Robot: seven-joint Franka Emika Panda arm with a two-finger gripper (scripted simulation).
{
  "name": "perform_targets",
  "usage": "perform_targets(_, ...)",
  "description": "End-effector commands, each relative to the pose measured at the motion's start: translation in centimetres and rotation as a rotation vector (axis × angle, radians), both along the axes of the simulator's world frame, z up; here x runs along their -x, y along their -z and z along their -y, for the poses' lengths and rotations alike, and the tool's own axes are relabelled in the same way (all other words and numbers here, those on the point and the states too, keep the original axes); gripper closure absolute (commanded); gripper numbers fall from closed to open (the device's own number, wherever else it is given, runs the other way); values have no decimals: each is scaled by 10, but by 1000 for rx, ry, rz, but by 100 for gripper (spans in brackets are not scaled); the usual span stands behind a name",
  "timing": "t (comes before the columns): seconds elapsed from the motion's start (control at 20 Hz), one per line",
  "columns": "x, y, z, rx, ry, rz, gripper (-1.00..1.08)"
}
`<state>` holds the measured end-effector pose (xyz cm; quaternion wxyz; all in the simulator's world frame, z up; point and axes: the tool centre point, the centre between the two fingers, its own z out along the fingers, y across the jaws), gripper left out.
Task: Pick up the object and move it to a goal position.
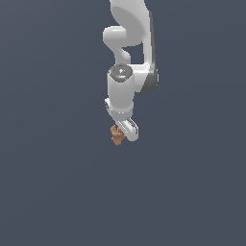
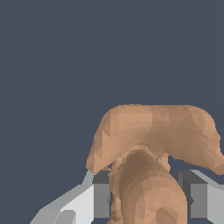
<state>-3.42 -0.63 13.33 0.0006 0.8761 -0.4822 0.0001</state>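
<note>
with the lumpy orange-brown figure (image 1: 116, 135) gripped, the pickup looks done.
the fingers (image 2: 101, 199) of the gripper (image 1: 123, 134) are clamped on it; no goal marker shows, so transport seems left.

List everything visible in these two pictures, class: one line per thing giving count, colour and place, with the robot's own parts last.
Figure: one, orange-brown and lumpy, at the gripper's tip in the exterior view; in the wrist view it sits between the two finger pads.
Background: plain dark blue-grey all round; no table edge or goal marker can be made out.
Arm: one, white with dark grey joints, coming down from the top of the exterior view.
Gripper: one, white, pointing downward, closed on the figure.
Finger pads: two, grey, one on each side of the figure.
</note>
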Motion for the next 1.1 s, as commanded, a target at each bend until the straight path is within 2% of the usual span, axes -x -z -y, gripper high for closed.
perform_targets(0.0, -4, -20, -20, 1, 0, 1, 108)
perform_targets(0.6, -29, -117, -119, 1, 0, 1, 108)
perform_targets(1.05, -41, -153, -157, -1, -1, 0, 108)
